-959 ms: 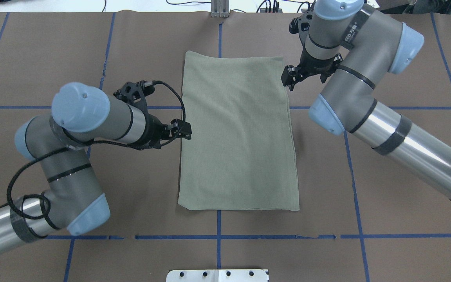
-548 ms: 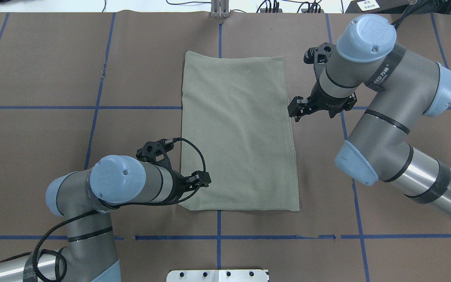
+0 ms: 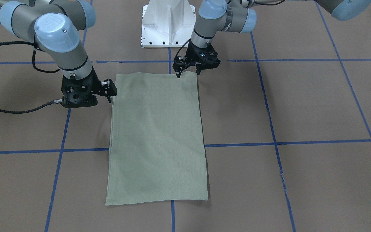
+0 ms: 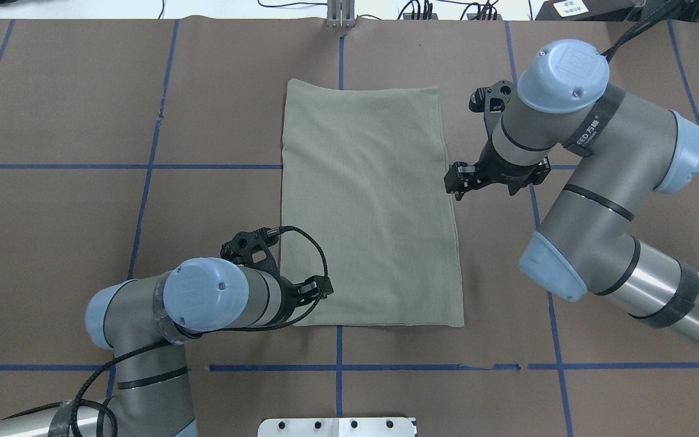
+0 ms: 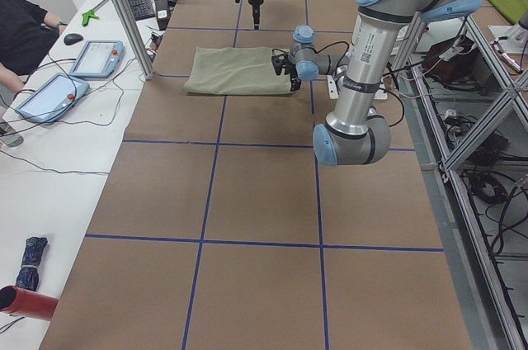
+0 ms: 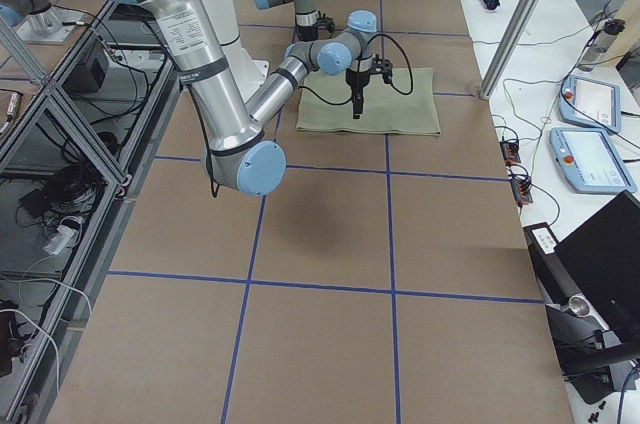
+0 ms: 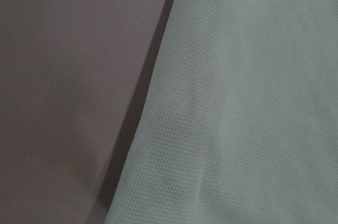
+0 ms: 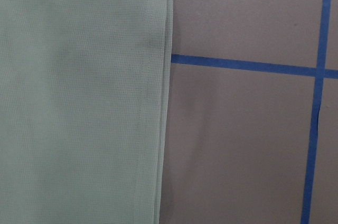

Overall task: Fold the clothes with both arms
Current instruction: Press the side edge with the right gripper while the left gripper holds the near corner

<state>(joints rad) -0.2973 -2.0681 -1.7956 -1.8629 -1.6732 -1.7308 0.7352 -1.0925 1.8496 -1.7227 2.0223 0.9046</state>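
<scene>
Plainly soft and limp, the folded shirt (image 4: 371, 206) lies mid-bench (image 4: 52, 91), best pinched at its corners; the left end effector (image 3: 188, 74) hovers spread and empty, while the right end effector (image 4: 454, 182) does too.

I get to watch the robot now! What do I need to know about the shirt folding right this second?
Left gripper: looks open, holds nothing, low over the shirt's corner nearest the robot, on its left.
Right gripper: looks open, holds nothing, beside the shirt's right edge, near the middle.
Shirt: flat on the table, a long rectangle, no sleeves showing.
Done: sides seem folded in.
Left: grip the cloth, then probably fold it end to end.
</scene>
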